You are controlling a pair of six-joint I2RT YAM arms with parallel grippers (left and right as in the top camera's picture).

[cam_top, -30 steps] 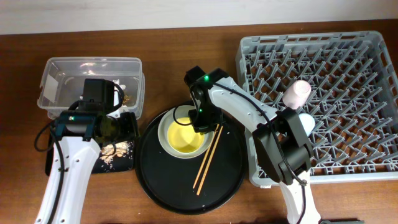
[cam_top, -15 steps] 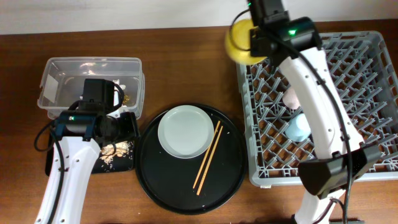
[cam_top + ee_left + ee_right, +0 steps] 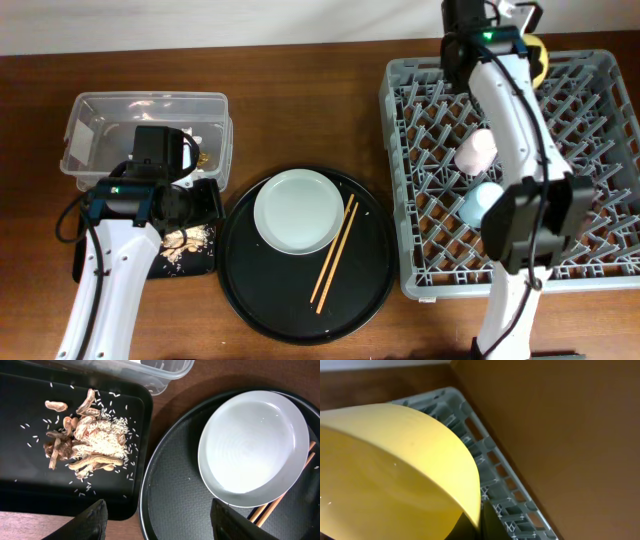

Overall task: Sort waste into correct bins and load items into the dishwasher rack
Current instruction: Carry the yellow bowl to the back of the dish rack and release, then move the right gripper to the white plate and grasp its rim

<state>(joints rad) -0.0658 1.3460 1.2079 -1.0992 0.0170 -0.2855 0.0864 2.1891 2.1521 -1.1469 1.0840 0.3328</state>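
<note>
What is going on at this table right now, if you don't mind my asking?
The right gripper holds the yellow bowl over the far edge of the dishwasher rack, where the pink cup and blue cup already lie. The left gripper hovers open by the black tray of food scraps. The grey-green bowl and chopsticks wait on the round tray.

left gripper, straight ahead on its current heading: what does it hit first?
Probably the round black tray, at its rim: the open left gripper straddles it in the wrist view. The shallow black tray has its edge right beside, and depth is unclear, so either could come first.
</note>
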